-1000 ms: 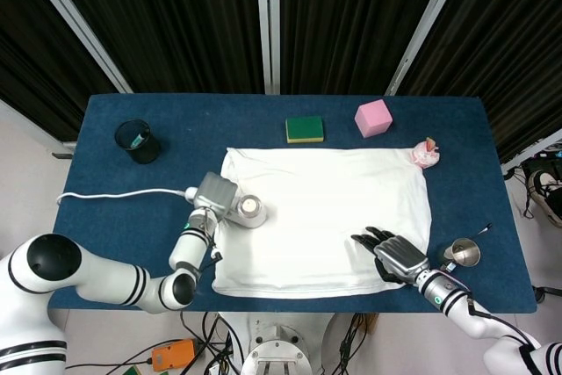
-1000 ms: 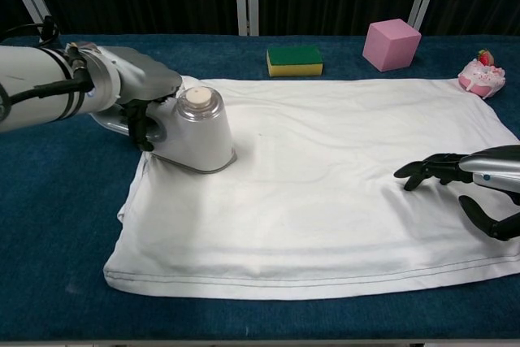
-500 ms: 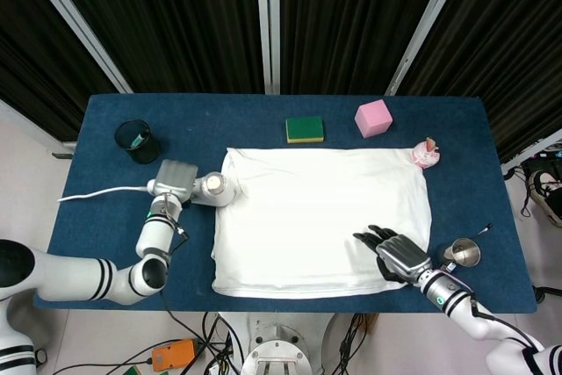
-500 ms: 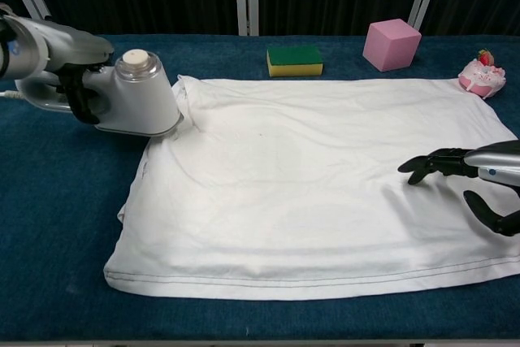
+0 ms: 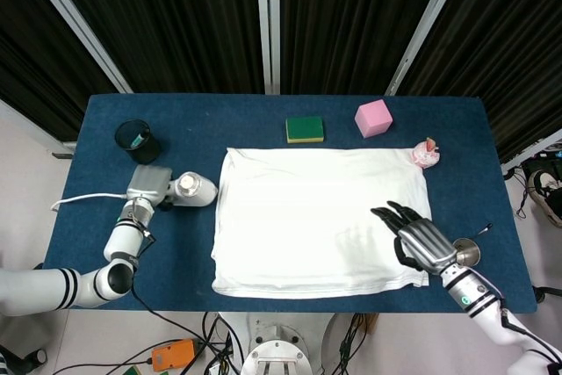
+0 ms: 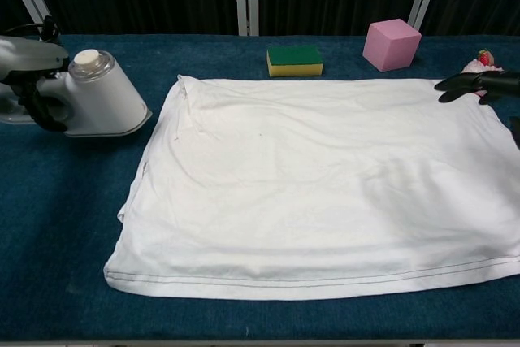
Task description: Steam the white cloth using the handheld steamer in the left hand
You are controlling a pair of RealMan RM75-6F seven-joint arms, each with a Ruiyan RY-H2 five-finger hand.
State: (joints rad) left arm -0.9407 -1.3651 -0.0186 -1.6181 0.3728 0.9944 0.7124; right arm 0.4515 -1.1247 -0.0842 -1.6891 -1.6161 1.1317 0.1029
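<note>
Fingers (image 6: 36, 103) of the left hand (image 6: 32, 101) wrap the handle of the steamer (image 6: 97, 97), dark against its pale grey body. Steamer is held just above the blue surface (image 5: 263, 116), just left of the cloth (image 5: 320, 221) and apart from its edge. Its wide base faces right toward the cloth; a round cap shows on top. White cord (image 5: 88, 200) trails from its back end to the left edge of the surface.

Right hand (image 5: 421, 239) is over the near-right part of the cloth, fingers (image 5: 397, 213) spread apart and holding nothing. Head view cannot settle whether it touches the fabric. Chest view shows only its dark fingertips at the right edge of frame, raised and close to the far-right corner of the cloth.

Cloth lies flat across the middle of the surface, roughly rectangular, with faint wrinkles. Far-left corner carries a small fold. Near hem shows a stitched seam.

Other items on the surface:
- green sponge (image 5: 305, 129), yellow underside, just beyond the far edge of the cloth, near centre
- pink cube (image 5: 373, 118), to the right of the sponge, far side
- small pink and white object (image 5: 425, 155) at the far-right corner of the cloth; too small to identify
- black cup (image 5: 137, 140) at far left, something pale inside it
- metal funnel (image 5: 465, 254) near the right edge, just beside the right wrist
</note>
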